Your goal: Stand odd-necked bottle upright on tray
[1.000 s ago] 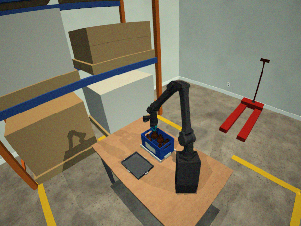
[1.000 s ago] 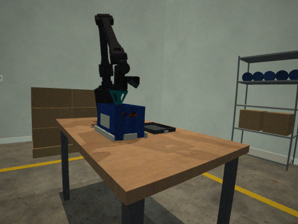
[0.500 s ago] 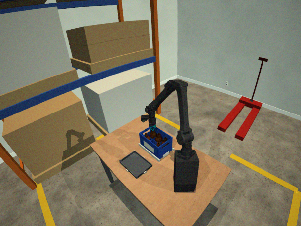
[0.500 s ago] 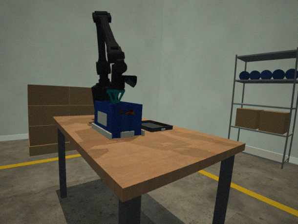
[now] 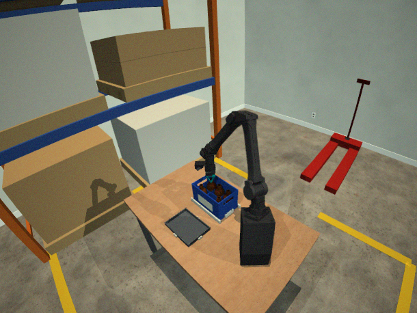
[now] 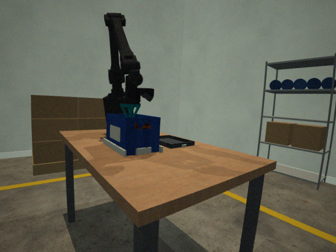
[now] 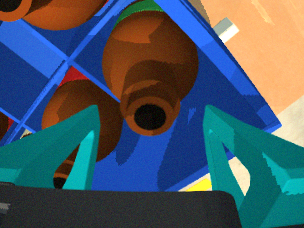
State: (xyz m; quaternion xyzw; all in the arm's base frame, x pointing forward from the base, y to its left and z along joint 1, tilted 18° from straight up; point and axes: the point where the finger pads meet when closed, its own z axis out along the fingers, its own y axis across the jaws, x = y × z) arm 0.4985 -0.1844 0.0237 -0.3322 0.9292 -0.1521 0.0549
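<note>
The robot arm point(image 5: 252, 150) point(image 6: 113, 50) is of black colour, made from long, straight links which meet in thick, rounded joints. In the top view, its base is a tall black block point(image 5: 257, 239) with flat sides, and a rounded black joint housing point(image 5: 256, 190) is found above it. Near the lower end of the arm there is a small black angular part point(image 5: 199, 165) point(image 6: 147, 93), which sticks out to one side. The gripper point(image 5: 211, 178) point(image 6: 130, 115) point(image 7: 151, 114) has two teal fingers, each with a tapering open frame and a narrow tip. Behind them, the wrist view shows a dark, smooth housing point(image 7: 120, 209) with rounded corners.

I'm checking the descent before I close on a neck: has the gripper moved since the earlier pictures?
Yes, down: in the exterior view, the gripper sits lower against the blue crate's rim.
</note>
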